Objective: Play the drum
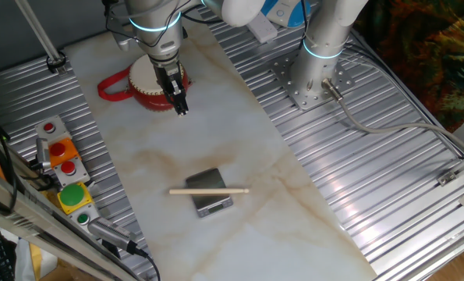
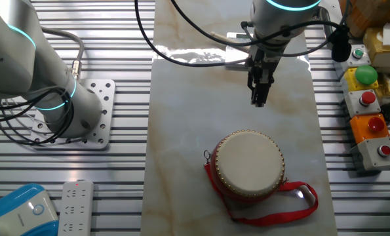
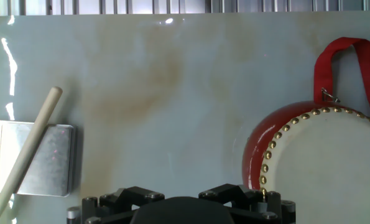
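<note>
Claw (image 1: 181, 107) hanging empty, fingers wide open, beside red cream-headed toy drum (image 2: 248, 164); risking missing wooden stick (image 1: 209, 190) lying balanced on grey digital scale (image 1: 210, 193).

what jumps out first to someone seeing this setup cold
The red drum with its cream head and looped strap is the one splash of colour on the pale marble board, near one end. The gripper hangs above the board beside the drum, holding nothing; its jaws are wide open. Toward the other end, a wooden stick lies propped across a grey digital scale.
</note>
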`<state>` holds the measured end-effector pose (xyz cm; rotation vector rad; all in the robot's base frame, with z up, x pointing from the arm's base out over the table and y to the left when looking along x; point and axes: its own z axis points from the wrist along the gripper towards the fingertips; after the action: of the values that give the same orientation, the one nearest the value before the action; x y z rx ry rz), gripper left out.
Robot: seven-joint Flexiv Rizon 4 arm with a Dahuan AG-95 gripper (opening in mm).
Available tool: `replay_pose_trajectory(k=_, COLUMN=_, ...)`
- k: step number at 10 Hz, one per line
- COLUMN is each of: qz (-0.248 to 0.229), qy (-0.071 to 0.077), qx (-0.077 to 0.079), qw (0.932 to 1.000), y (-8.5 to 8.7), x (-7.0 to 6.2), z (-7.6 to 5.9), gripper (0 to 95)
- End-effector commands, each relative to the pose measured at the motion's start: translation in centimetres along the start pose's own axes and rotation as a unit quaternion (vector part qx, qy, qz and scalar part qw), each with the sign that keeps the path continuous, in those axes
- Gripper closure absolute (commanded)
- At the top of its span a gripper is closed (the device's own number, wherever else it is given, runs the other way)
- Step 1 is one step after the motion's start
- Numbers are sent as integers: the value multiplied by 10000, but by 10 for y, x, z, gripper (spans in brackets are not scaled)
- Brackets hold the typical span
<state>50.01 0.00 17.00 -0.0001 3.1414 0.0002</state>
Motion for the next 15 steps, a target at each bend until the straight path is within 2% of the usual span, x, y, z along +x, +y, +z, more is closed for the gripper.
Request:
replay_pose_trajectory(k=1, qz=-762, qy=-123, qx=597, qw=9952, y=0, x=0, z=0, gripper=950)
replay_pose_trajectory(k=3, qz=-650, qy=-184, qx=254, qw=9974, y=0, x=0, z=0, gripper=950)
replay_pose_trajectory(k=4, qz=-675, qy=-162, qx=410, qw=9967, y=0, x=0, z=-1, gripper=950)
replay_pose_trajectory(k=5, qz=-622, qy=-127, qx=371, qw=9973, y=0, x=0, z=-1, gripper=950)
replay_pose_trajectory(k=8, qz=-635, qy=-135, qx=372, qw=9972, y=0, x=0, z=0, gripper=950)
replay_pose_trajectory(k=15, qz=-642, qy=-45, qx=393, qw=9971, y=0, x=0, z=0, gripper=950)
